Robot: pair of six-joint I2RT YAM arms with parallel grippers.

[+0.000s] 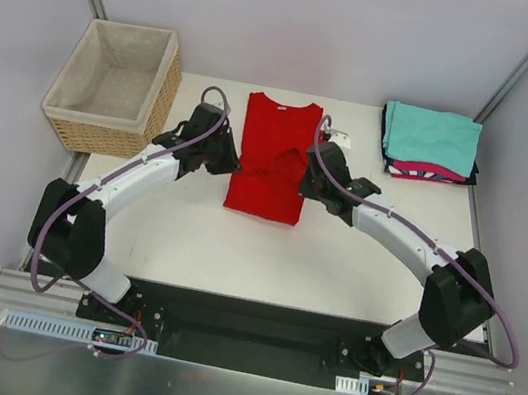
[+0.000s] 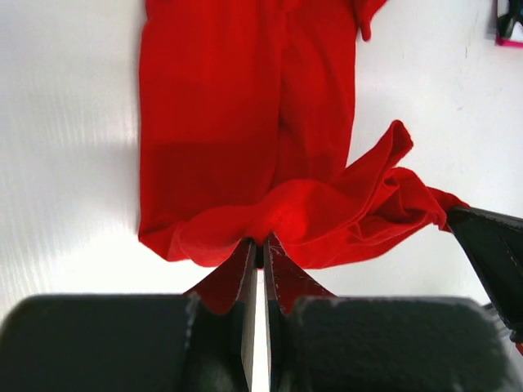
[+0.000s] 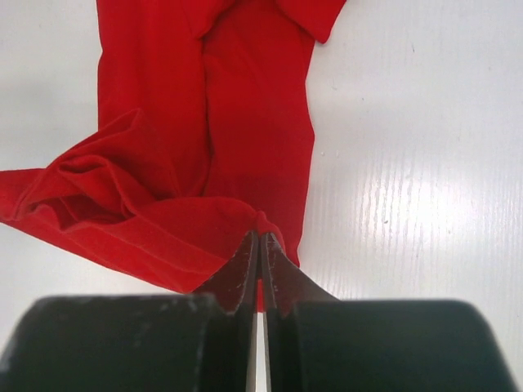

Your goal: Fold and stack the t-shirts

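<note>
Edge of red t-shirt [image 2: 212, 122] inside jaws

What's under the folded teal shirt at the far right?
A magenta-pink shirt and a black shirt show only as edges beneath the teal shirt; anything else is covered.
</note>
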